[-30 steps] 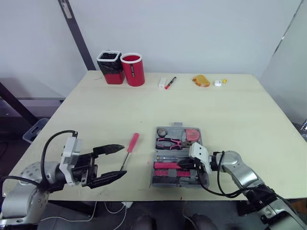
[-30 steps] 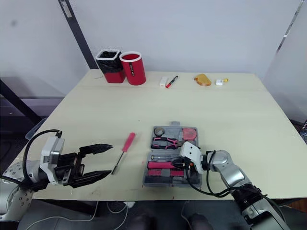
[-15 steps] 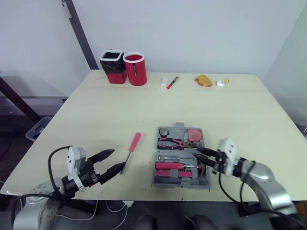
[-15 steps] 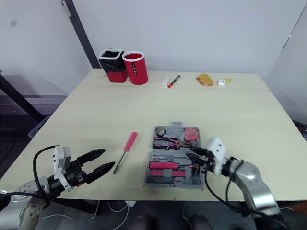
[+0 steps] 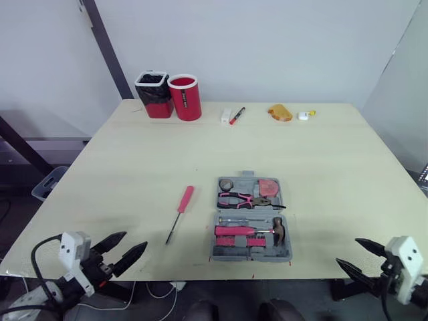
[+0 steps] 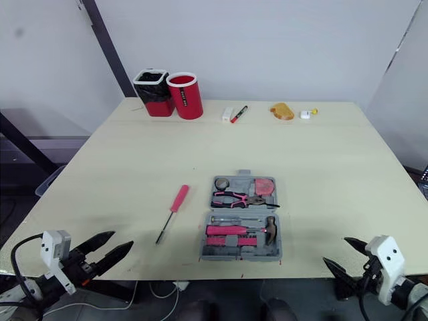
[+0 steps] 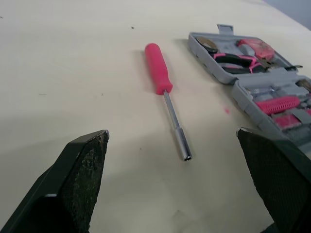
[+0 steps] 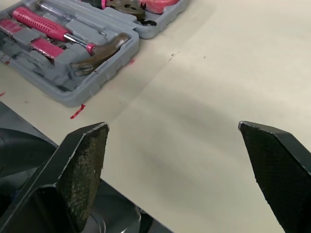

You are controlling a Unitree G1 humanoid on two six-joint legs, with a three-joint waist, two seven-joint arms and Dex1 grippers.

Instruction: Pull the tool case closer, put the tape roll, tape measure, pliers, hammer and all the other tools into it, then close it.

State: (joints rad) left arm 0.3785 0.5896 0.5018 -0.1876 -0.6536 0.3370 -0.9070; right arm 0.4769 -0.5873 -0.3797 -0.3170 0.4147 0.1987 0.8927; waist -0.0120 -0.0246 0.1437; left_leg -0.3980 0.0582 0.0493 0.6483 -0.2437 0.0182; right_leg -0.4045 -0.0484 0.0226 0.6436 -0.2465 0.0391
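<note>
Both arms are pulling back from the work: the right gripper (image 5: 346, 251), which a second ago was down on the near half of the tool case (image 5: 252, 257) by the hammer (image 5: 241, 231), is now hanging off the table's near edge at about four o'clock from the case, fingers spread wide and carrying nothing. The left gripper (image 5: 134, 241), earlier hovering just beside the tip of the pink screwdriver (image 5: 179, 214), is likewise sitting back at the near edge, between eight and nine o'clock from the case, also wide and empty. The case is lying open close to the near edge. The hammer is resting in its near half, while the pliers (image 5: 241, 198), tape measure (image 5: 268, 187) and tape roll (image 5: 226, 184) are sitting in the far half. The screwdriver is lying on the bare table at nine o'clock from the case, apart from it. So the hammer step is looking finished, while the screwdriver is waiting to be packed and the case to be closed.
</note>
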